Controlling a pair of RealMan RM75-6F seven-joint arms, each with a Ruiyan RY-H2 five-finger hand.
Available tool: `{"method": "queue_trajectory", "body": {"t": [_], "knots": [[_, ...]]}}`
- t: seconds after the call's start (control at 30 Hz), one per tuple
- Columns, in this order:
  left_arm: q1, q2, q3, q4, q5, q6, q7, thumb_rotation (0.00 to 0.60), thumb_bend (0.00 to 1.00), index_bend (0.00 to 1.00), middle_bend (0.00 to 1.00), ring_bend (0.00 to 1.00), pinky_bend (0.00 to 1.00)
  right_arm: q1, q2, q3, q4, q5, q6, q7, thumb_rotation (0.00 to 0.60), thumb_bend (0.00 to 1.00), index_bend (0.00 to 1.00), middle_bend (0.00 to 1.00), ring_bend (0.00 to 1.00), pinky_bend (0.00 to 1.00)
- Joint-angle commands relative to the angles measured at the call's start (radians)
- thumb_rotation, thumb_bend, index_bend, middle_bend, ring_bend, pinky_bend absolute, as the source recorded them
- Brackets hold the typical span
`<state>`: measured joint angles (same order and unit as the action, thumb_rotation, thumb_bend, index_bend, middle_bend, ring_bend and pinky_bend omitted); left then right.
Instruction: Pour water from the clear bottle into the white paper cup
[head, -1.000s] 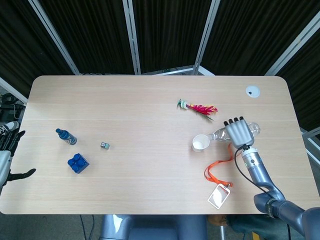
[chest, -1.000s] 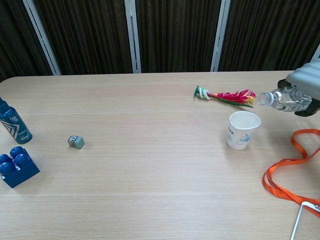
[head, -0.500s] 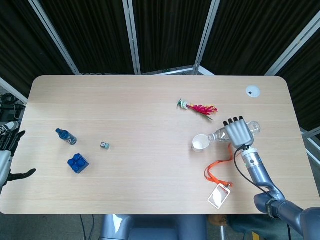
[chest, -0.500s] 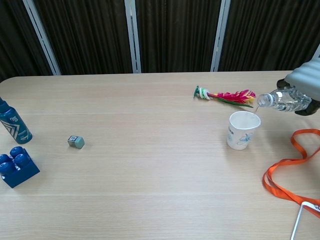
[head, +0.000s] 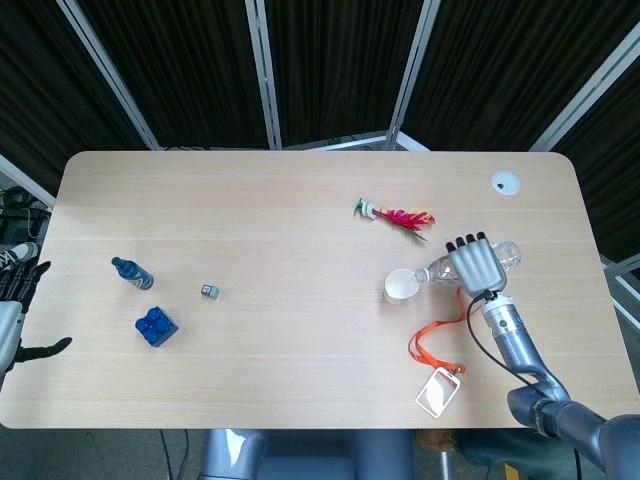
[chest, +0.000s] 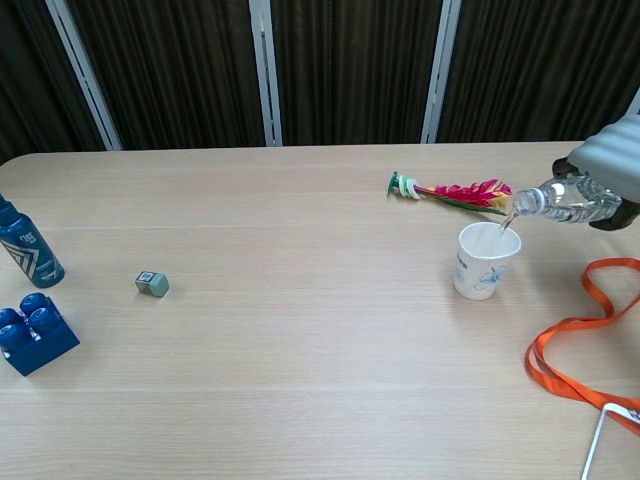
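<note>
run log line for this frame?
phase: pouring | right hand: holds clear bottle tilted, mouth over white paper cup | water: thin stream visible | left hand: idle at table edge

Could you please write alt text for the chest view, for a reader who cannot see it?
At right, the right hand holds a clear bottle tipped with its mouth over a white cup, water falling in. An orange lanyard lies nearer; a blue bottle, blue brick and small cube sit left.
</note>
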<state>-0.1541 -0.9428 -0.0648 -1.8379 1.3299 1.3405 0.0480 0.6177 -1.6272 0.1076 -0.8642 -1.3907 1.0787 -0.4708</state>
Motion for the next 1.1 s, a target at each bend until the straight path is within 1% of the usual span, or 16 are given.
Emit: {"method": "queue_trajectory", "body": {"t": [0.03,0.7,0.97,1.1], "knots": [[0.0,0.0,0.0,0.0,0.0,0.0,0.0,0.6,0.0,0.0,0.0,0.0,0.0,0.0,0.0,0.0,0.0,-0.001,0.001,-0.001,0.6,0.55,0.43,0.59,0.57,0.55],[0.0,0.001,0.001,0.001,0.002,-0.001,-0.004,0.6,0.0,0.0,0.0,0.0,0.0,0.002,-0.007,-0.002,0.014,-0.017,0.014,-0.029,0.6,0.55,0.43,0.59,0.57,0.55],[-0.001,-0.001,0.001,0.0,0.0,-0.002,0.002,0.6,0.0,0.0,0.0,0.0,0.0,0.001,-0.008,0.003,0.013,-0.012,0.01,-0.019,0.6,0.55,0.43,0.59,0.57,0.55],[-0.001,0.0,0.001,-0.001,-0.001,-0.002,0.002,0.6,0.0,0.0,0.0,0.0,0.0,-0.002,-0.009,0.009,0.007,-0.004,0.006,0.01,0.6,0.55,0.43,0.59,0.57,0.55]]}}
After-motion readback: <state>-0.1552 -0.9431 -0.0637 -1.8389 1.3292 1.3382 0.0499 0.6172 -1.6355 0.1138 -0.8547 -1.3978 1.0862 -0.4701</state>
